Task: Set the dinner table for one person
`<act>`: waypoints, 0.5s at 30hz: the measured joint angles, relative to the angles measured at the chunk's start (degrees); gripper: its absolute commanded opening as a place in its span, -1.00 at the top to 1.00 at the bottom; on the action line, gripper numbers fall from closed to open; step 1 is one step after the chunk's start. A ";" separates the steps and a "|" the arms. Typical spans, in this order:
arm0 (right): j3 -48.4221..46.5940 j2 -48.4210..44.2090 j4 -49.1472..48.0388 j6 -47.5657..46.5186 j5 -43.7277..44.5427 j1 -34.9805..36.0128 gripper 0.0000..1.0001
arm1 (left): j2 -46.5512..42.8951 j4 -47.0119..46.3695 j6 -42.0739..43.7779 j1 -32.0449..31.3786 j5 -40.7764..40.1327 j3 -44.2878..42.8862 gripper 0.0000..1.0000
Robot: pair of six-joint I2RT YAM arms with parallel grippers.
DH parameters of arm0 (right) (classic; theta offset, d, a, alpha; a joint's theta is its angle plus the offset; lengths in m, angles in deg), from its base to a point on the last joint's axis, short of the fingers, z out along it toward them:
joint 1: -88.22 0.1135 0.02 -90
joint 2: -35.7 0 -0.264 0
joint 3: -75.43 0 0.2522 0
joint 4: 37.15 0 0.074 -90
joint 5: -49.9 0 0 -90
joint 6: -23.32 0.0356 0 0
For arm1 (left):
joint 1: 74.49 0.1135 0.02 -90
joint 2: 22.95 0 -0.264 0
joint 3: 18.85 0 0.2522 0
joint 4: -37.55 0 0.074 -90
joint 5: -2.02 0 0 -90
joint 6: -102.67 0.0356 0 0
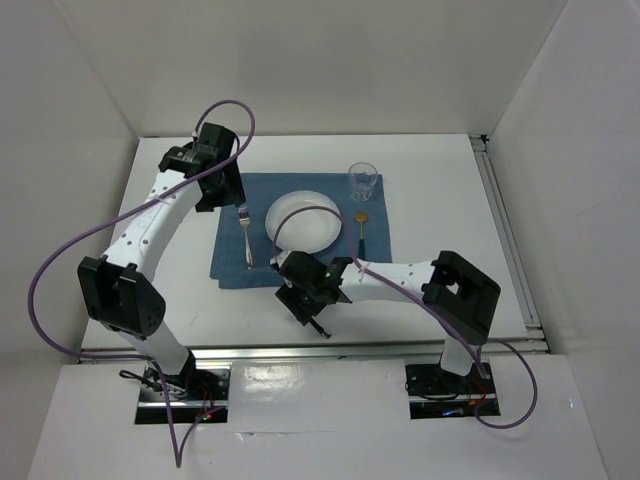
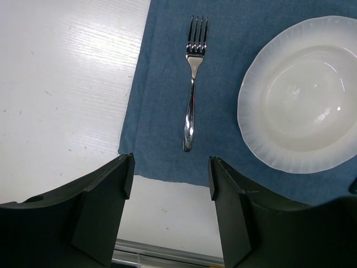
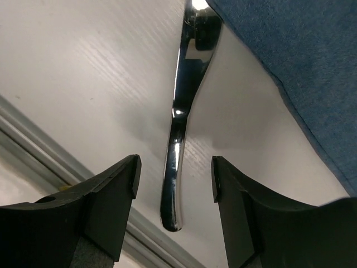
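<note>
The white dinner table (image 1: 440, 200) carries a blue placemat (image 1: 375, 250) with a white plate (image 1: 303, 222) in its middle. A fork (image 1: 245, 237) lies left of the plate, a gold spoon with a teal handle (image 1: 361, 230) right of it, and a glass (image 1: 363, 181) at the mat's far right corner. My right gripper (image 1: 305, 300) hovers low over the table just in front of the mat. Its jaws are open on either side of a shiny metal utensil handle (image 3: 178, 145), not touching it. My left gripper (image 2: 170, 176) is open and empty, above the fork (image 2: 192, 84).
A metal rail (image 1: 330, 350) runs along the table's near edge, close under the right gripper (image 3: 174, 178). The placemat's edge (image 3: 290, 67) lies just right of the utensil. White walls enclose the table on three sides.
</note>
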 measured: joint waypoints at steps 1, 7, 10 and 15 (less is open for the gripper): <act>0.00 0.70 0.02 -0.22 0.28 0.00 -0.29 | 0.00 -0.02 -0.02 0.00 -0.02 0.00 -0.45; 0.24 3.15 -0.42 -0.87 1.38 0.92 0.03 | 0.00 0.00 -0.07 0.00 -0.31 0.00 -0.45; 0.59 3.28 -1.11 -0.92 2.12 1.38 0.43 | 0.00 0.00 -0.07 0.00 -0.39 0.00 -0.45; 0.66 3.28 -1.75 -0.74 2.54 1.84 0.96 | 0.00 -0.02 -0.07 0.00 -0.48 0.00 -0.45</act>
